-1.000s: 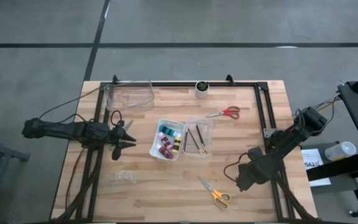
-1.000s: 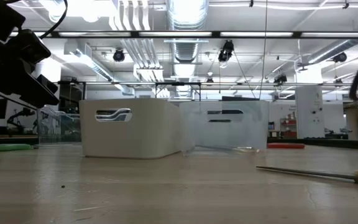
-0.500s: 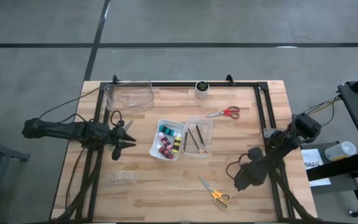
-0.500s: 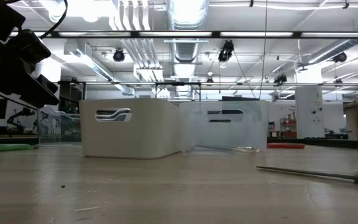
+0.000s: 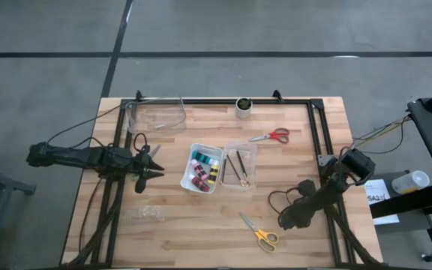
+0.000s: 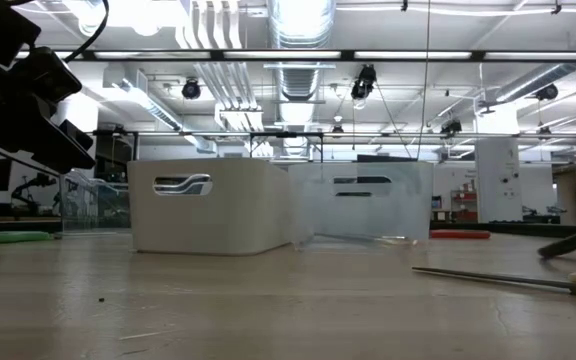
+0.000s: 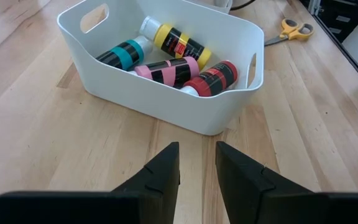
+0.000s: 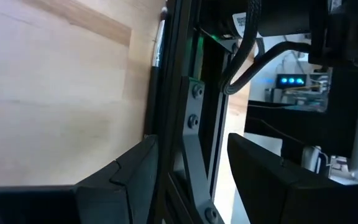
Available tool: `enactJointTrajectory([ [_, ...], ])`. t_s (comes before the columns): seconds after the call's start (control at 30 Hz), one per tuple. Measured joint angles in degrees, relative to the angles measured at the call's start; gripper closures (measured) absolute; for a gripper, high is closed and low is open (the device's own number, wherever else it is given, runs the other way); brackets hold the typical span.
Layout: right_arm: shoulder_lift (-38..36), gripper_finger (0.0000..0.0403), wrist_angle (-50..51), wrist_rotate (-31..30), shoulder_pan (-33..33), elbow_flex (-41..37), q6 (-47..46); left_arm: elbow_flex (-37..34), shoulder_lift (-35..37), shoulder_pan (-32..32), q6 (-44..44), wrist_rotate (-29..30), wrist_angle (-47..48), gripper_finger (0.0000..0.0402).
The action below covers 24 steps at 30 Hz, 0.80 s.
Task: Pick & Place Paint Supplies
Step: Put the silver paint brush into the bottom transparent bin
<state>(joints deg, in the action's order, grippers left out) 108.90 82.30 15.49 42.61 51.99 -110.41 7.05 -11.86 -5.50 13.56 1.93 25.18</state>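
Note:
Several paint bottles (yellow (image 7: pixel 171 38), teal (image 7: pixel 123 53), pink-purple (image 7: pixel 166 70), red (image 7: pixel 213 76)) lie in a white bin (image 5: pixel 202 167). Thin dark brushes (image 5: pixel 240 166) lie in a clear bin beside it. Red-handled scissors (image 5: pixel 271 136) lie flat toward the far edge, and yellow-handled scissors (image 5: pixel 259 232) lie flat near the near edge. My left gripper (image 5: pixel 154 172) hovers open left of the white bin, its fingers (image 7: pixel 166 171) pointing at the bin's wall. My right gripper (image 5: pixel 289 217) is open, low over the table right of the yellow scissors.
A small white round cup (image 5: pixel 243 106) stands at the far edge. A clear container (image 5: pixel 156 115) sits at the far left, and a small clear piece (image 5: pixel 145 214) lies at the near left. A black frame (image 8: pixel 191 112) runs along the table's right side.
My right arm has folded downward, its elbow moving toward the near edge. Its gripper has sunk slightly toward the table beside the yellow scissors and now shows as a dark shape at the low view's right edge. Nothing else has moved.

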Motion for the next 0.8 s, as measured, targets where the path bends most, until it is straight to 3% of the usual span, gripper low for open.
enactJointTrajectory([
  [0.4, 4.36, 0.0211, 0.01, -0.19, 0.16, -0.04, 0.07, 0.00, 0.00, 0.00, 0.00, 0.00, -0.02, 0.0294],
  [0.8, -1.19, 0.0211, -0.44, -0.99, 3.35, -1.58, -15.07, 0.00, 0.00, -0.02, 0.00, 0.00, -0.02, 0.0294],
])
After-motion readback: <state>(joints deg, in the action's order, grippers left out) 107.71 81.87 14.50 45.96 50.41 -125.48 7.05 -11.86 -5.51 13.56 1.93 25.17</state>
